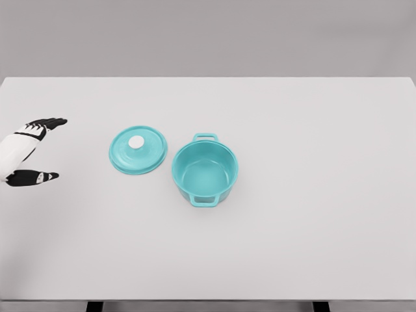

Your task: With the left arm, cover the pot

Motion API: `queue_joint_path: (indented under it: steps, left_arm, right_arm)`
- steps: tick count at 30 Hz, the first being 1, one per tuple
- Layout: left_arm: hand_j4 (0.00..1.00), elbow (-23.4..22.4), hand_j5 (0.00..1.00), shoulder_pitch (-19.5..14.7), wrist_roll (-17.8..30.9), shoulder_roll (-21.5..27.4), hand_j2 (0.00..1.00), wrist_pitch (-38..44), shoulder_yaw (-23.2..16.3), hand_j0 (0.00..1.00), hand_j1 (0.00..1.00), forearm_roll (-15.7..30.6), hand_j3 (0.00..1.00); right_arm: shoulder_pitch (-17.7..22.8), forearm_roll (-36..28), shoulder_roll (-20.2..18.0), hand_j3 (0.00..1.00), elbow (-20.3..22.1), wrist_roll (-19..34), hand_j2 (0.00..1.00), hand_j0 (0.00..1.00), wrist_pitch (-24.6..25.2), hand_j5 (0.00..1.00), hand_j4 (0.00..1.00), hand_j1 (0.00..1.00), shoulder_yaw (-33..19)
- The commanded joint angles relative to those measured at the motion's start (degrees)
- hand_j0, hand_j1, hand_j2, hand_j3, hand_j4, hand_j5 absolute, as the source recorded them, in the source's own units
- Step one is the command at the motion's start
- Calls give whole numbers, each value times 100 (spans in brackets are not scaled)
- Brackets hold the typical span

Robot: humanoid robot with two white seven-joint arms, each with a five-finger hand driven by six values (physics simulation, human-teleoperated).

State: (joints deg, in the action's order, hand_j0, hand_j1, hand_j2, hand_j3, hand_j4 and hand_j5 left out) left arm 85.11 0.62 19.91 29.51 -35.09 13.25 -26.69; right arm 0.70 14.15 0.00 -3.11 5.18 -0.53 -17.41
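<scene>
Unmarked teal lid (138, 150) lies beside open pot (205, 169); left robot hand (29, 151) apart.

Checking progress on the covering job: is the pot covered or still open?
Open. The pot shows its bare teal inside, and the lid lies flat on the table to its left, knob up.

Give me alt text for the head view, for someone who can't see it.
A teal pot stands uncovered on a white table, its lid lying flat just to its left. The robot's left hand hovers open at the far left edge.
</scene>
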Motion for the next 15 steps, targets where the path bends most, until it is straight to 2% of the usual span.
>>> queue_joint_path:
  steps: [1, 5, 9, 12, 13, 15]
  left_arm:
    - [100, 14, 100, 0, 4, 2, 100, 9, 11, 100, 100, 41, 100]
    - [100, 5, 100, -9, -4, 2, 100, 9, -7, 100, 100, 23, 100]
    - [100, 40, 100, -202, 4, 2, 100, 9, -15, 100, 100, 23, 100]
    - [100, 93, 100, -728, 4, -7, 100, 9, -42, 100, 100, -152, 100]
    - [100, 85, 100, -870, 144, -7, 100, 9, -208, 100, 100, -170, 100]
    - [100, 93, 100, -1116, 794, 37, 100, 9, -613, 100, 100, -205, 100]
  right_arm:
    - [0, 0, 0, 100, 3, 1, 100, 100, 0, 100, 100, 100, 0]
    - [0, 0, 0, 100, 3, 1, 100, 100, 0, 100, 100, 100, 0]
    - [0, 0, 0, 100, 3, 1, 100, 100, 0, 100, 100, 100, 0]
    - [0, 0, 0, 100, -6, 1, 100, 100, 0, 100, 100, 100, 0]
    - [0, 0, 0, 100, 3, 1, 100, 100, 0, 100, 100, 100, 0]
    - [0, 0, 0, 100, 3, 1, 100, 100, 0, 100, 100, 100, 0]
